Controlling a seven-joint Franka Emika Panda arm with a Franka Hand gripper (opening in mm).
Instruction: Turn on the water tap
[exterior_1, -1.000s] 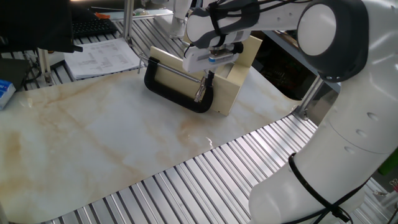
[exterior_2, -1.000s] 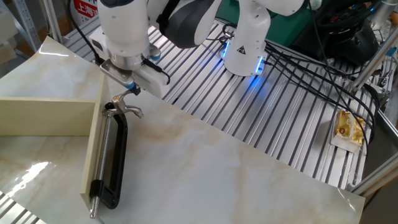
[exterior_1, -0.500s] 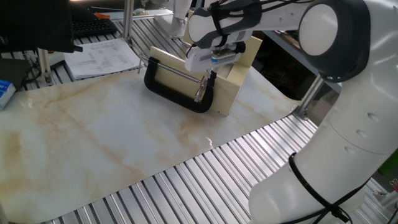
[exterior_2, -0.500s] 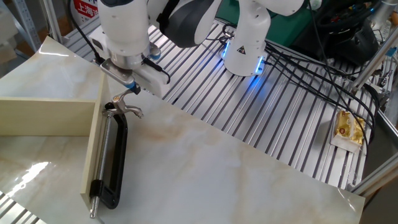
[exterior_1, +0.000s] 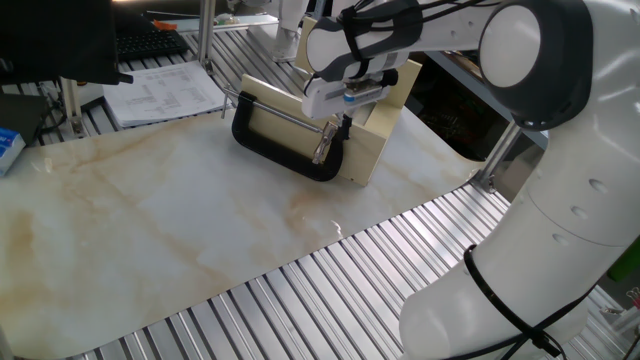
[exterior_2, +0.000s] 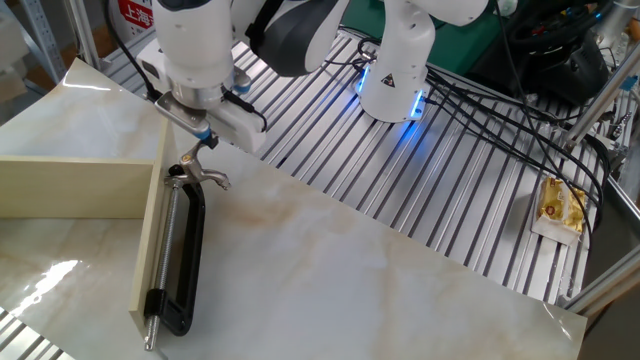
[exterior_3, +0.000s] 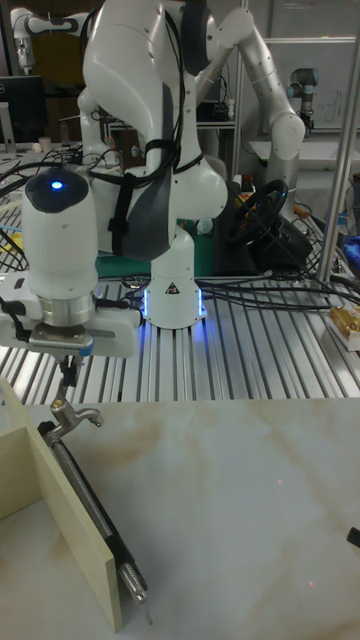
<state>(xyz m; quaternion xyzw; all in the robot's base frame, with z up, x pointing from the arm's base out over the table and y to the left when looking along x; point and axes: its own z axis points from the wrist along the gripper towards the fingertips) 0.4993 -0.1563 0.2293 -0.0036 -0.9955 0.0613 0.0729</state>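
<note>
The water tap (exterior_2: 201, 174) is a small metal piece with a bent lever, held in the jaw of a black C-clamp (exterior_2: 184, 255) lying on the marble table. It also shows in the tall fixed view as the tap (exterior_3: 71, 416) and beside the beige board as the tap (exterior_1: 324, 146). My gripper (exterior_2: 206, 141) hangs straight over the tap's top, fingers pressed together, the tips just above or barely touching it. In the tall view the gripper (exterior_3: 67, 388) looks narrow and shut, and from the side the gripper (exterior_1: 345, 119) is partly hidden by its own hand.
A beige L-shaped board (exterior_2: 80, 188) stands against the clamp. Papers (exterior_1: 165, 93) and a keyboard (exterior_1: 150, 44) lie at the table's far edge. The robot base (exterior_2: 396, 70) and cables (exterior_2: 500, 90) sit on the slatted metal bench. A small packet (exterior_2: 561, 208) lies at the right.
My gripper has drifted a little sideways over the tap. The tap's lever has turned a little, and the clamp looks unmoved.
</note>
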